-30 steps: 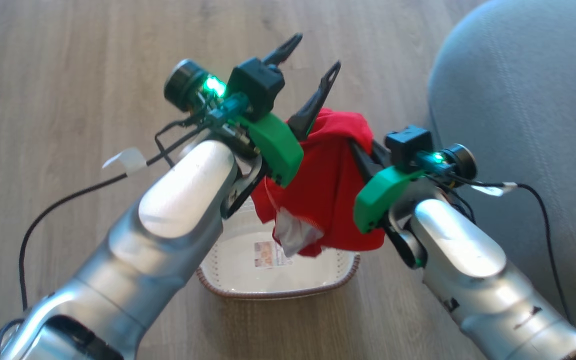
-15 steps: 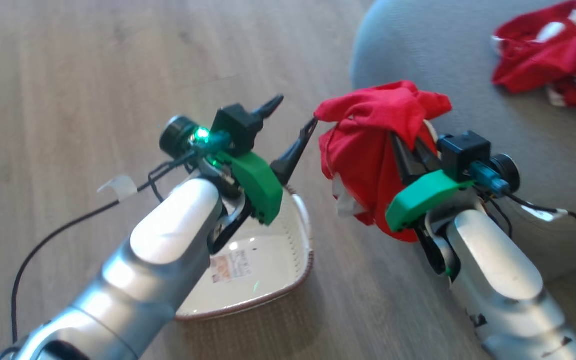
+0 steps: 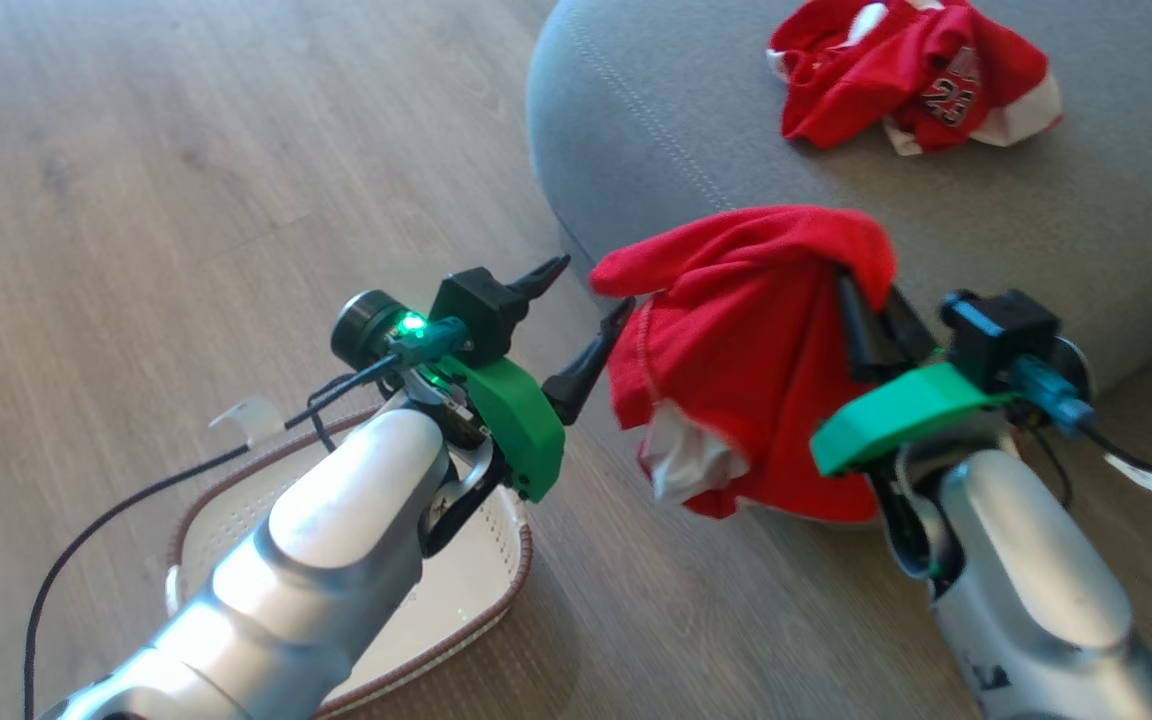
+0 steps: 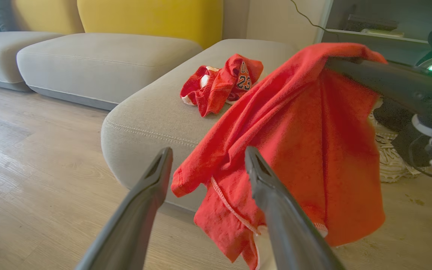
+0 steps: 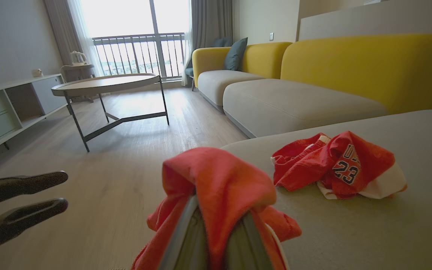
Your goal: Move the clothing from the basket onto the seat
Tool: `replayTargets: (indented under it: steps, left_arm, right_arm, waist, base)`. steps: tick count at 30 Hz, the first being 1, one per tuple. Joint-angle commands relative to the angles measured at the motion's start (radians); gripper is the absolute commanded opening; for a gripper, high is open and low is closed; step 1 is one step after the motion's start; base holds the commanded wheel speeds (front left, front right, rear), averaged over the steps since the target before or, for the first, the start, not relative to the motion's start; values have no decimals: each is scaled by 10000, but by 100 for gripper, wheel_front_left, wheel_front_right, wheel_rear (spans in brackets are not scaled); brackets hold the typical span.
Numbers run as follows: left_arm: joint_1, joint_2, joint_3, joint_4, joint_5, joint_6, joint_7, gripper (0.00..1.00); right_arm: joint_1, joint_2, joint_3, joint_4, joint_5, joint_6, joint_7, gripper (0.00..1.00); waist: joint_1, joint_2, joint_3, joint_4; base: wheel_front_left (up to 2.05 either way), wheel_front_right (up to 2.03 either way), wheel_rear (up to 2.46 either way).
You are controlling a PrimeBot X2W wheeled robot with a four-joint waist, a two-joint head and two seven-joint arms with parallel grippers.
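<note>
Holding a red garment (image 3: 736, 340) aloft, your right gripper (image 3: 871, 300) is pinching it between narrowly set fingers (image 3: 856, 325), the cloth hanging below and to its left. Your left gripper (image 3: 591, 288) is standing wide and empty just beside the cloth's edge, the basket (image 3: 526, 540) lying behind it. Ahead of the right gripper the seat (image 3: 656, 130) is bearing a second garment (image 3: 916, 80). Judged step: transfer. Next you are needing a forward reach over the seat before releasing.

Two silver arms (image 3: 336, 520) with green wrist brackets (image 3: 516, 420).
A round black camera (image 3: 361, 325) sits by each bracket, a green light (image 3: 411, 323) glows, thin black cables (image 3: 136, 495) wear white tape tags (image 3: 246, 418), and the left gripper's (image 3: 593, 283) fingers (image 3: 586, 365) are dark and tapered.
</note>
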Motion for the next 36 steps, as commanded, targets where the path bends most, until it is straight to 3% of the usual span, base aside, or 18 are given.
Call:
replayTargets:
  steps: [1,12,20,27,36]
  left_arm:
    - [-434,136,260,-250,-11,-26,-145,100]
    - [-931,-107,-501,-34,-139,-62,-250,100]
    - [-982,109,-745,-141,-337,-65,-296,100]
    - [-946,477,-921,-381,-325,-66,-307,100]
    - [-825,1225,-917,-1148,-142,98,-201,100]
  right_arm:
    - [-13,-43,-72,-506,-131,69,-60,0]
    - [1540,163,-1830,-2207,-668,69,-61,0]
    - [1816,352,-2247,-2740,-895,69,-61,0]
    - [723,354,-3246,-2318,-1353,69,-61,0]
    - [-1768,-147,-3926,-1045,-1664,69,-61,0]
  waist:
    - [0,0,42,-145]
    - [0,0,297,-371]
    - [0,0,504,-354]
    - [0,0,1006,-341]
    - [0,0,2156,-335]
  base:
    - [0,0,0]
    - [0,0,0]
    - [0,0,0]
    - [0,0,0]
    - [0,0,0]
